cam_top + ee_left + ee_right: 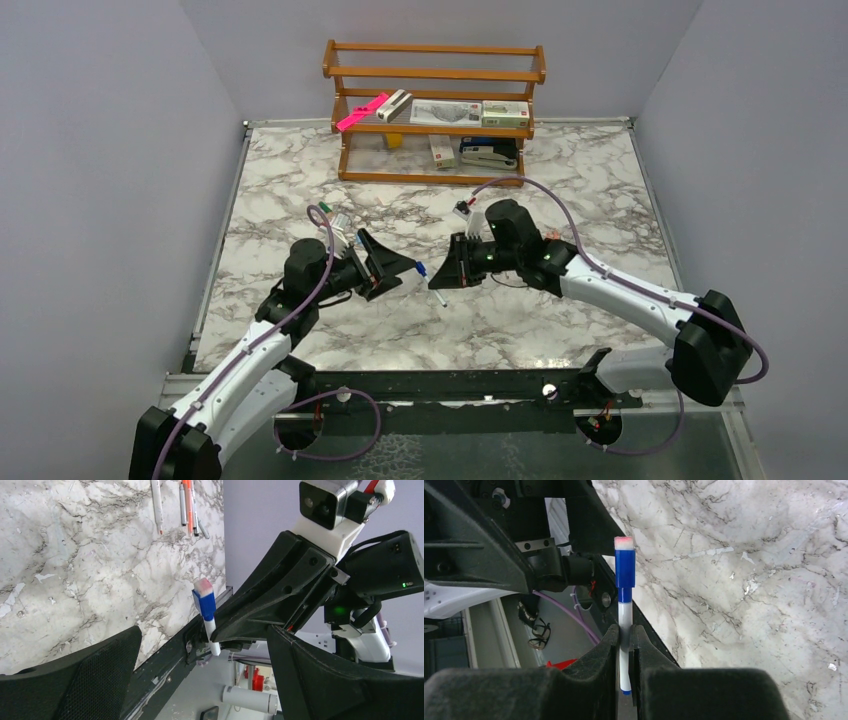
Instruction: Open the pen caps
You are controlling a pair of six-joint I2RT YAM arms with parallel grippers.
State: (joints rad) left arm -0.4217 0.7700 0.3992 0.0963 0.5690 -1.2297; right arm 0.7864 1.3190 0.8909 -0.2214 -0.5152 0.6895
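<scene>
My right gripper [625,635] is shut on the white barrel of a pen [625,615], which stands upright in the right wrist view. Its blue pen cap [624,570] is on the pen, well above the fingertips, with a pinkish-white tip on top. In the top view this pen [436,293] hangs between the two grippers, cap [421,268] toward the left one. My left gripper [400,270] is open. In the left wrist view the cap [204,601] shows beyond its wide-apart fingers [75,680], not touched by them. The right gripper [450,276] faces it.
Several more pens [187,505] lie side by side on the marble table [300,190] beyond the right arm. A wooden rack [435,75] at the back holds a pink bar [362,112], boxes and a black stapler [490,155]. The table's dark near edge [165,655] runs below the grippers.
</scene>
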